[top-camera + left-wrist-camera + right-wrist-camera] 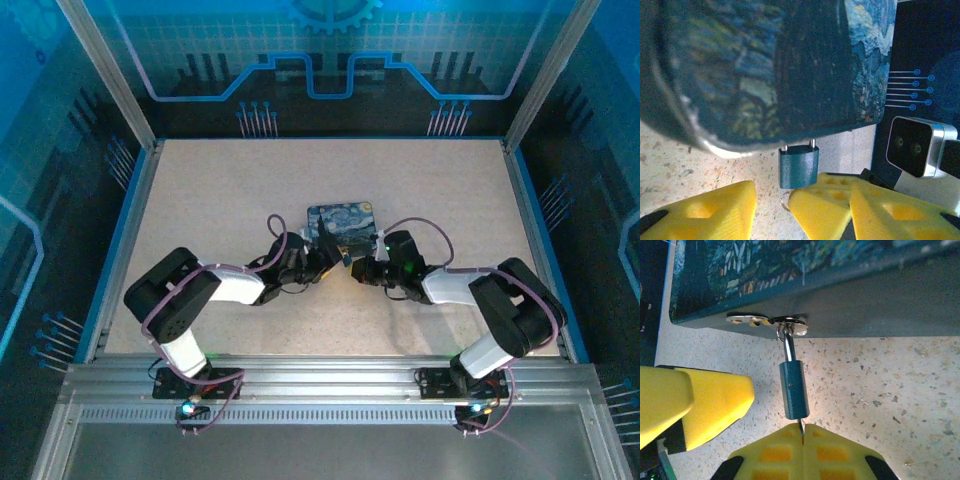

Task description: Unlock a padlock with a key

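1. Spanning the top view, the speckled table (200, 200) carried a painted tin (340, 222) at its centre, with both arms reaching toward its near side.
2. The left gripper (336, 256) stood partly open and empty, one yellow finger (715, 400) just beside the lock without touching it.
3. The right gripper (803, 435) was pinched tight on the key.
4. The padlock (793, 390) was hooked by its thin shackle through the tin's hasp (765, 320). Small, rigid and light, it would likely swing or twist freely, so its flat body sides looked the place to steady it.
5. The key (800, 426), a dark sliver, met the lock's underside. Thin and slick, it seemed apt to slip if turned hard.
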`<state>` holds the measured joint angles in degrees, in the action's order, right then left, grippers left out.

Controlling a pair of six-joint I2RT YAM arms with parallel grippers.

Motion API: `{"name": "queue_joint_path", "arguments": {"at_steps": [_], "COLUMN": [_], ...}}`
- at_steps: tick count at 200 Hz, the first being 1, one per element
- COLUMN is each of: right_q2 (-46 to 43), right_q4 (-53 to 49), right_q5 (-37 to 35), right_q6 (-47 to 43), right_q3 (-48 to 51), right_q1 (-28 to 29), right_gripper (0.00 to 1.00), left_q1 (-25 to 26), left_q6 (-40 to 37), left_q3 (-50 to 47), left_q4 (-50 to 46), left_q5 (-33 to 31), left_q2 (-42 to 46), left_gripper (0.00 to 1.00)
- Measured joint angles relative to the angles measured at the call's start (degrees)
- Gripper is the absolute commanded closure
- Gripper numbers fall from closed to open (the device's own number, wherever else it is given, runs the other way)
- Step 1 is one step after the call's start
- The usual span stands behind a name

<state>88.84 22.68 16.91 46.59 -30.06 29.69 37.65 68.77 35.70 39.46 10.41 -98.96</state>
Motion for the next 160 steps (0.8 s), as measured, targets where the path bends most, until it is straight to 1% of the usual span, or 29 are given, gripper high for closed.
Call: {"name": "queue_joint_path", "arguments": {"at_steps": [49,95,160], "right_q2": [-1.2,-1.7,-1.7], "right_q4": [-1.0,-2.1,-2.3], "right_q5": [0.0,0.0,0.0], "right_q6": [1.9,2.1,2.7], "right_q3": [-0.1,-0.3,-0.4], "right_q1": [0.0,0.0,0.0], "right_gripper": [1.00,1.00,1.00], "left_q1": [0.0,0.0,0.0], "left_q6": [2.5,4.2,5.7], "left_q3": [0.0,0.1,0.2], "left_q4": [3.6,6.8,9.9], "left_q5": [0.6,1.2,1.4], "left_q2": [-3.1,-6.0,-7.6], "left_gripper": [0.54,0.54,0.52]}}
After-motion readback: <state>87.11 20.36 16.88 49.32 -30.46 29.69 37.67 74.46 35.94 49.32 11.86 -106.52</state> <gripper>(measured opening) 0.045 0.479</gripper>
